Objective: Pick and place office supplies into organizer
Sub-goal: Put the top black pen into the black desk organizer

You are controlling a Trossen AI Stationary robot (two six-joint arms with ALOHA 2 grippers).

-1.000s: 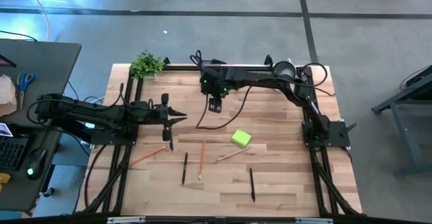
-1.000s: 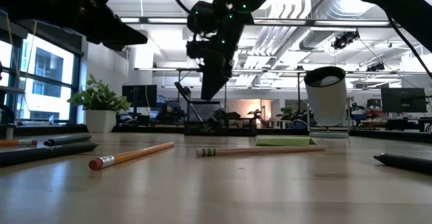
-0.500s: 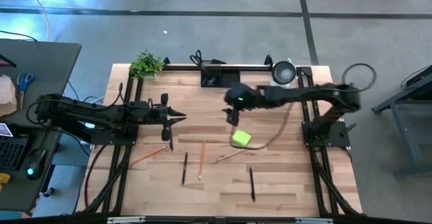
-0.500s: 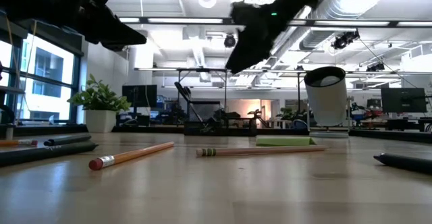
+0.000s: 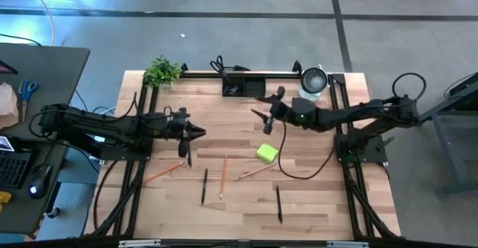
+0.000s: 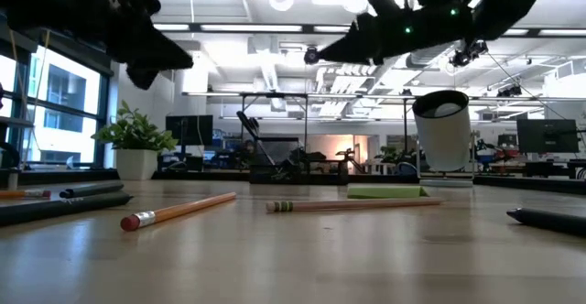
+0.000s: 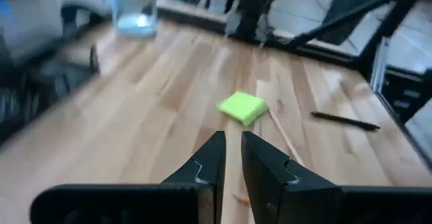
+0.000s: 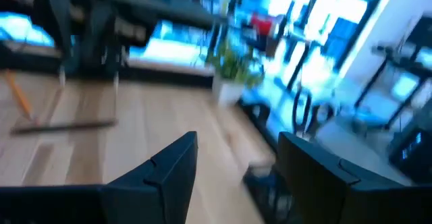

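Observation:
The lime-green sticky-note pad (image 5: 267, 153) lies flat on the table's middle right. Pencils (image 5: 222, 175) (image 5: 164, 172) and black pens (image 5: 204, 186) (image 5: 278, 203) lie toward the near edge. The black organizer (image 5: 243, 86) stands at the far edge, with black-handled scissors (image 5: 218, 65) beside it. My right gripper (image 5: 258, 107) hovers open and level, between the organizer and the pad, pointing toward the table's left. My left gripper (image 5: 200, 132) hangs over the table's left half, pointing at the pad (image 7: 243, 107). Its fingers stand almost together with nothing between them.
A silver-and-white cup (image 5: 312, 80) stands at the far right and a small green plant (image 5: 161, 71) at the far left corner. A black pen (image 5: 187, 155) lies just near of the left gripper. Black frame rails border the table.
My right gripper has drawn back from beside the organizer toward the table's right and tipped from pointing down to level, staying open. My left gripper has stayed in place and rolled about its own axis.

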